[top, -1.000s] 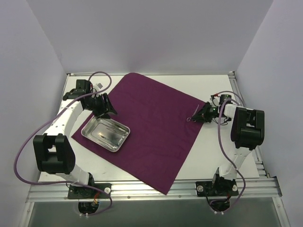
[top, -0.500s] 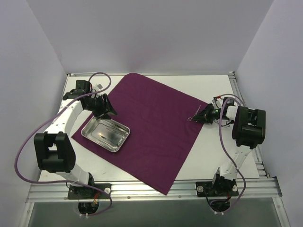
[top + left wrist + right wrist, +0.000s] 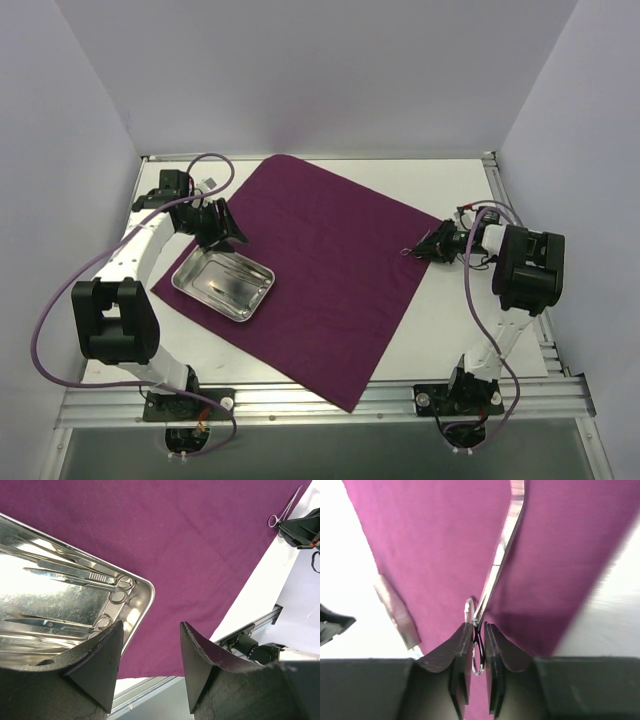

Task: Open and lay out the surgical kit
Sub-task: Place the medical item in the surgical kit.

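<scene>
The dark magenta cloth wrap (image 3: 320, 270) lies spread flat on the table. On its left part sits the steel tray (image 3: 215, 275), which holds several thin ring-handled instruments (image 3: 75, 575). My left gripper (image 3: 225, 232) hovers open just behind the tray with nothing between its fingers (image 3: 105, 655). One ring-handled instrument (image 3: 502, 545) lies at the cloth's right edge (image 3: 410, 245). My right gripper (image 3: 479, 627) straddles that instrument's ring handle. Its jaws stand slightly parted, with a thin gap beside the ring.
White table shows to the right of the cloth (image 3: 450, 320) and at the left behind the tray. An aluminium rail (image 3: 320, 395) runs along the near edge. White walls close in the back and both sides.
The right gripper has shifted slightly at the cloth's right edge. Its jaws have eased apart a little around the ring. The left arm has not moved.
</scene>
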`<state>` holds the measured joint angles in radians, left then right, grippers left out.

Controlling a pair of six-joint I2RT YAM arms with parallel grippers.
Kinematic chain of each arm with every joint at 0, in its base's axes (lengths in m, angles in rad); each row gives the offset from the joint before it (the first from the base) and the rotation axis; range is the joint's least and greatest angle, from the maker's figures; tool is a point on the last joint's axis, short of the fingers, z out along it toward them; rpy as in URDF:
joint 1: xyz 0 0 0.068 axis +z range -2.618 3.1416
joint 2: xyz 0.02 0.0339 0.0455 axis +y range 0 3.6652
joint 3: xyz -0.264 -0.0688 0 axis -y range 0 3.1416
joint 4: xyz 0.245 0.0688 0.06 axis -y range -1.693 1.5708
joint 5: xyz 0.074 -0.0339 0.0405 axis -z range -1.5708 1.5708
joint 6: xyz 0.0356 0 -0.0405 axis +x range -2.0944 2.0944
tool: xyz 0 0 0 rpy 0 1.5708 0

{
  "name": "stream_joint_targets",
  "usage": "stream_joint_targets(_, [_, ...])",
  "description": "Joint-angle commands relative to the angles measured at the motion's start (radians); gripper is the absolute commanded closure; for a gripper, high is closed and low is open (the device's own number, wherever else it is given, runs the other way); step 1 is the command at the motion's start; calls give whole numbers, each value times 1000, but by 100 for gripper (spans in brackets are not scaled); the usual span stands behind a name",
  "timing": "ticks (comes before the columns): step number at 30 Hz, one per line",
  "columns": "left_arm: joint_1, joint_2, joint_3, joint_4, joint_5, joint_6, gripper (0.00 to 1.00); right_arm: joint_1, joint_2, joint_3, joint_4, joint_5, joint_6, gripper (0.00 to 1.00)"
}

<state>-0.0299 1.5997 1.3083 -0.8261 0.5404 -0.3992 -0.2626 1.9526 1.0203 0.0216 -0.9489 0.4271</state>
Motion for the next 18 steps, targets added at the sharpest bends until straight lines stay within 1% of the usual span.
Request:
stream_joint_targets(1, [13, 0, 20, 30, 24, 13, 43, -18, 19, 21, -77, 76, -37, 82])
stream_joint_targets(2, [15, 0, 20, 33, 26, 13, 43, -20, 22, 21, -97, 87, -42, 78])
stream_joint_targets(4, [16, 5, 17, 33, 27, 13, 42, -20, 28, 18, -106, 104, -54, 74])
stream_joint_targets(5, [16, 6, 16, 33, 32, 13, 43, -21, 28, 17, -115, 114, -56, 68])
stream_joint_targets(10, [18, 16, 16, 33, 39, 14, 43, -20, 11, 29, -159, 151, -73, 63])
stream_joint_targets(13, [18, 19, 20, 25, 27, 16, 43, -20, -38, 43, -209, 202, -76, 57])
stream_joint_targets(15, [18, 19, 20, 21, 12, 13, 43, -21, -73, 64, -308, 278, -77, 53])
stream_joint_targets(18, [18, 20, 14, 24, 10, 3, 42, -17, -110, 99, -371, 363, -80, 48])
